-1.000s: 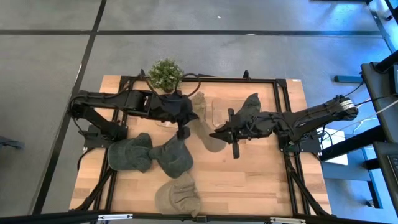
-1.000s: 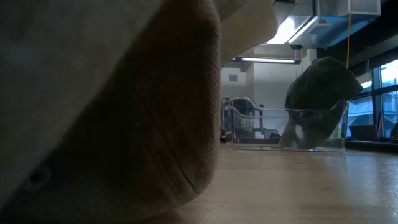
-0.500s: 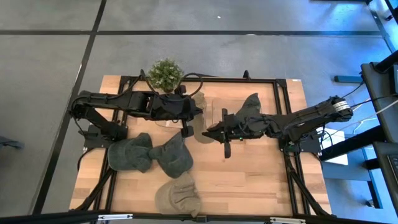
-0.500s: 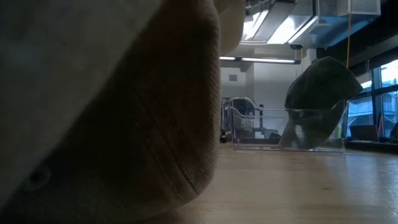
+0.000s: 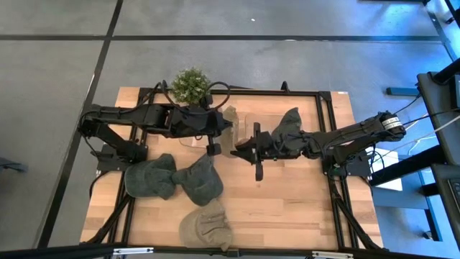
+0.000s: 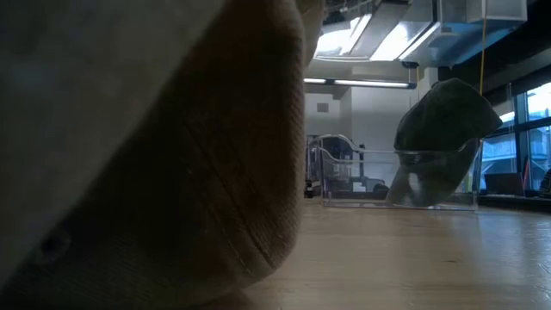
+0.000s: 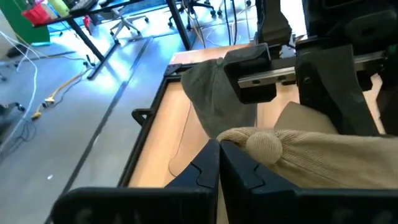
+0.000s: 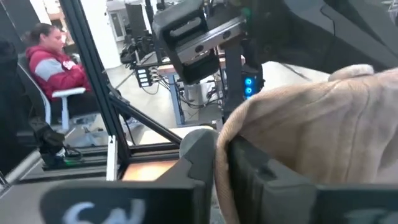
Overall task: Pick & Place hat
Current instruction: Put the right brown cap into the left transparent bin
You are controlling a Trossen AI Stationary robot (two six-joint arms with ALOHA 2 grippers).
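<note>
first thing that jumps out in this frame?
Both arms meet mid-table over a clear tray, each pinching one tan hat: left gripper and right gripper face each other across it. Three more hats lie heaped at the table's front left, and a dark hat hangs on the tray's rim.

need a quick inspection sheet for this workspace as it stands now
surface: wooden table, black frame around it
job's things: beige hat held between both arms; dark green hat in clear bin; three more hats lower left
clutter: potted plant
grippers: left tool shut on beige hat; right tool gripping its other side
cables: black loops near plant
surroundings: seated person, office chairs
</note>
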